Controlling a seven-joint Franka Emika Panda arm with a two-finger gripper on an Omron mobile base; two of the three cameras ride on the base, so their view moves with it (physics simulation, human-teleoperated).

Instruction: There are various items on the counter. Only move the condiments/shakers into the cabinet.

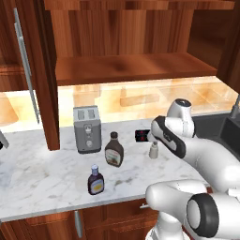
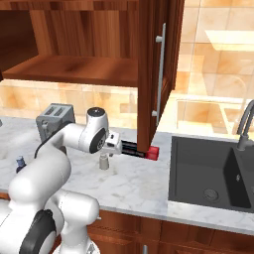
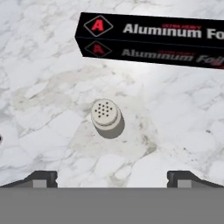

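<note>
**Open gripper poised over the small shaker**

Where the arm bends forward over the counter [image 1: 42,187], the gripper [image 3: 112,176] points straight down with its jaws spread wide and nothing between them; the two dark fingertips [image 3: 40,177] stand far apart at the bottom of the hand view. Directly below it, apart from both tips, stands the shaker [image 3: 105,114]: a small grey-white cylinder, upright, whose round flat top carries a cluster of small dark holes (seen end-on from the hand camera). From the side it reads as a short, pale pot [image 2: 103,161] under the hand. Beyond the shaker, on the far side from the fingertips, lies the foil box [image 3: 153,40], long and black with white lettering and a red diamond mark; its red end [image 2: 152,153] lies at the foot of the open cabinet door [image 2: 149,74]. Well to the gripper's left stand the wide brown sauce bottle [image 1: 114,150] and, nearer the counter's front edge, the smaller bottle [image 1: 95,180] with yellow label and bluish cap. The toaster [image 1: 87,129] stands behind them. The cabinet shelf [image 1: 131,68] hangs above the gripper.
</note>
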